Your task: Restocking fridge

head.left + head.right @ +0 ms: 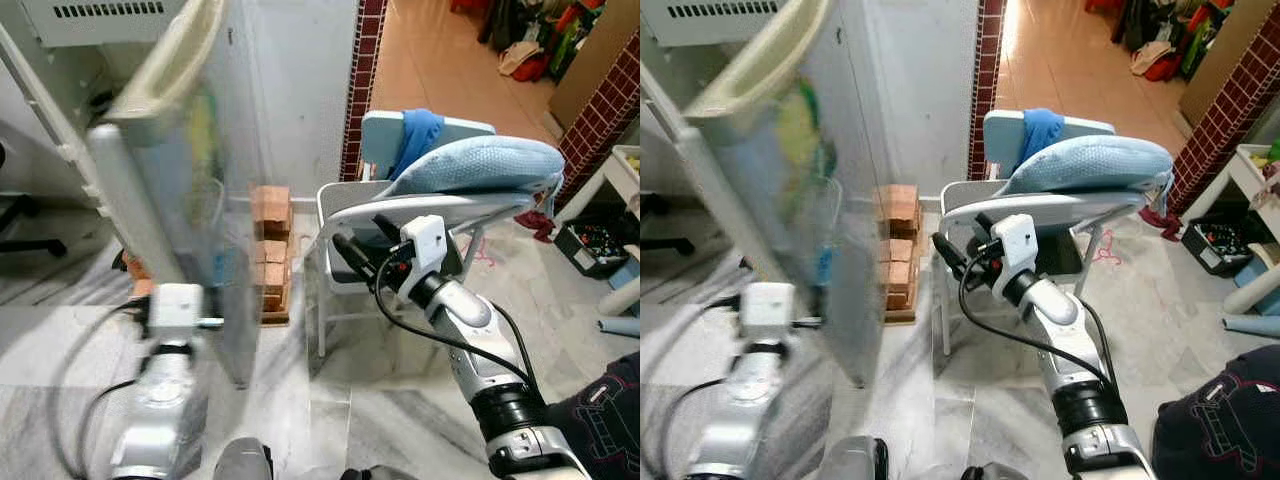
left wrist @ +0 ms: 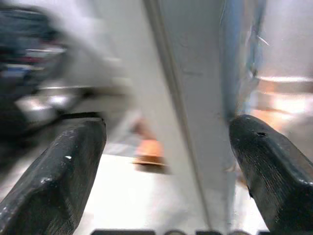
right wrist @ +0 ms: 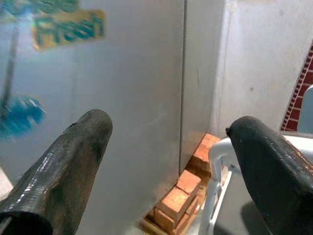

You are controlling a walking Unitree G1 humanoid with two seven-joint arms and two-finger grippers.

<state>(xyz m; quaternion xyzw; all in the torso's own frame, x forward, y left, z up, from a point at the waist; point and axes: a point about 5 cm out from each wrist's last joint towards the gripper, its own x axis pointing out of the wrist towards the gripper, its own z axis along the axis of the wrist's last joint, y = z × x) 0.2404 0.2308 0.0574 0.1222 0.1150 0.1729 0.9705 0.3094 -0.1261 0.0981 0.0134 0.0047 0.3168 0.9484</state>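
The grey fridge door (image 1: 205, 200) stands swung out at the left, blurred, with a pale handle (image 1: 170, 60) on top and a yellow "Fresh" sticker (image 3: 68, 29). My left gripper (image 2: 166, 142) is open at the door's side edge. That edge (image 2: 195, 122) runs between its two black fingers (image 2: 63, 166), closer to one of them; I cannot tell if it touches. My right gripper (image 1: 362, 245) is raised and open with nothing in it, pointing at the door's outer face beside a white chair (image 1: 335, 200).
The white chair carries a blue cushion (image 1: 480, 165) and a blue cloth (image 1: 415, 135). Stacked orange bricks (image 1: 270, 250) sit against the wall behind the door. A dark-clothed person (image 1: 605, 410) is at the lower right. White shelving (image 1: 625, 170) stands at the right; marble floor lies between.
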